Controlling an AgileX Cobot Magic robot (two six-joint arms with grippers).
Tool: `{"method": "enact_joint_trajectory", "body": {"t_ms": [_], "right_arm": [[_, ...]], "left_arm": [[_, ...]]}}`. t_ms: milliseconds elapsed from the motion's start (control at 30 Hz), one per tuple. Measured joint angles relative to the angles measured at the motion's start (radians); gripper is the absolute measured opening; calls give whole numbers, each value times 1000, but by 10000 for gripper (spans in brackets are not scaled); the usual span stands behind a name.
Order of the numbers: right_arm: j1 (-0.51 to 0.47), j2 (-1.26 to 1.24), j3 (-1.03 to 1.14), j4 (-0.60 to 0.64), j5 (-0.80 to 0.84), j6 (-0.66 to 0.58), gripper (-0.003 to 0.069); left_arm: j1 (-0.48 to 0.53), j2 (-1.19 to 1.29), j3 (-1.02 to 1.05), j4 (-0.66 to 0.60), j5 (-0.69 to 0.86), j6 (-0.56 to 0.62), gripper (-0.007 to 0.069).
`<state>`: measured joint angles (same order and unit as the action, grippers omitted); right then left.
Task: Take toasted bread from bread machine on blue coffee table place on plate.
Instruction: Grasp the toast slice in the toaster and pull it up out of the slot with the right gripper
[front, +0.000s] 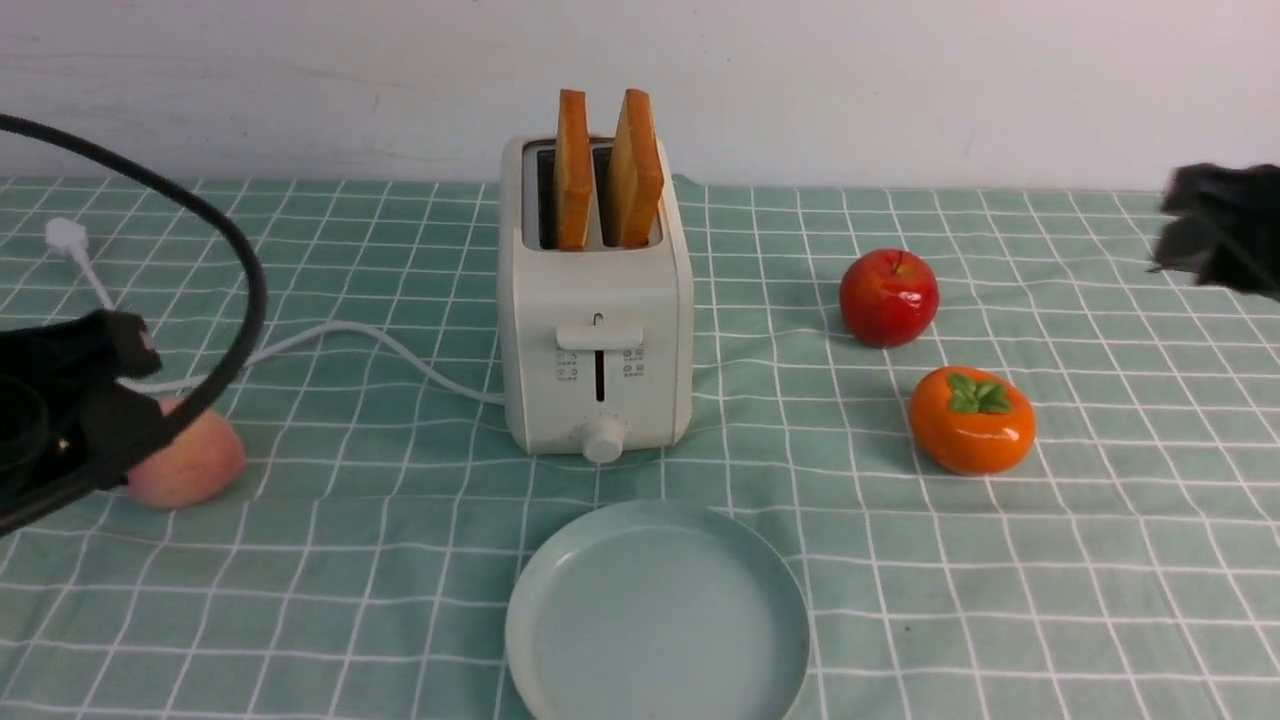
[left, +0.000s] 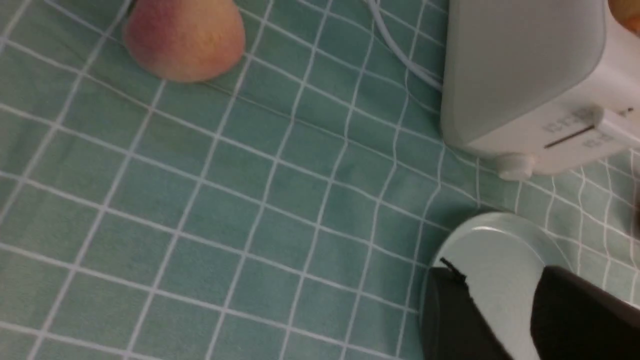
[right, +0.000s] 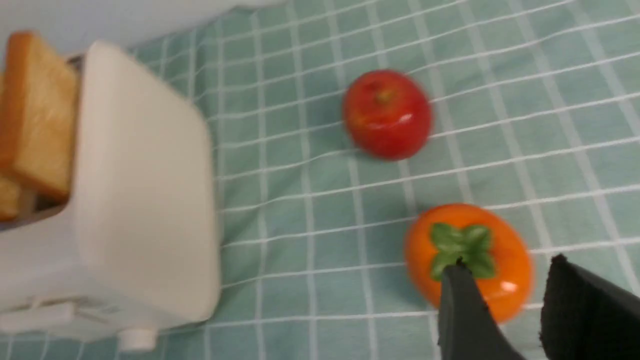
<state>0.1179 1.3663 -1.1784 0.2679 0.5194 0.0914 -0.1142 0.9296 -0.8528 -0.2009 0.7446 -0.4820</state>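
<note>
Two slices of toasted bread (front: 572, 165) (front: 637, 165) stand upright in the slots of the cream-white bread machine (front: 597, 330) in the middle of the blue coffee table (front: 1000, 600). The pale blue-green plate (front: 657, 615) lies bare just in front of it. My left gripper (front: 135, 370) hangs at the far left, open, nothing between its fingers; its wrist view shows the plate (left: 500, 245) past the left gripper (left: 497, 280). My right gripper (front: 1175, 230) hovers at the far right, open and holding nothing. In the right wrist view the right gripper (right: 505, 267) is above an orange persimmon (right: 467, 250).
A peach (front: 185, 465) lies under the left arm. A white cord (front: 380, 345) runs from the bread machine to a plug (front: 65, 237) at the back left. A red apple (front: 888, 297) and the persimmon (front: 972, 420) sit right of the bread machine. A white wall stands behind.
</note>
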Motion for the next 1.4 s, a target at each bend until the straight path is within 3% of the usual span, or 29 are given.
{"method": "enact_joint_trajectory", "body": {"t_ms": [200, 367, 500, 733, 933, 1033, 1100, 1300, 1400], "right_arm": [[170, 296, -359, 164, 53, -154, 252], [271, 510, -639, 193, 54, -172, 317], [318, 630, -788, 193, 46, -176, 388], [327, 759, -835, 194, -46, -176, 414], [327, 801, -835, 195, -45, -189, 330], [326, 786, -835, 192, -45, -203, 146], [325, 769, -835, 184, -42, -204, 106], [255, 592, -835, 72, 22, -206, 109], [206, 499, -841, 7, 135, -206, 109]], "left_arm": [[0, 3, -4, -121, 5, 126, 238], [0, 3, -4, -183, 52, 178, 238], [0, 3, -4, -189, 74, 185, 238], [0, 3, -4, -192, 75, 185, 238], [0, 3, -4, -192, 75, 185, 238], [0, 3, -4, -192, 75, 185, 238], [0, 3, -4, -192, 76, 185, 238], [0, 3, -4, -193, 76, 185, 238], [0, 3, -4, -193, 76, 185, 238]]}}
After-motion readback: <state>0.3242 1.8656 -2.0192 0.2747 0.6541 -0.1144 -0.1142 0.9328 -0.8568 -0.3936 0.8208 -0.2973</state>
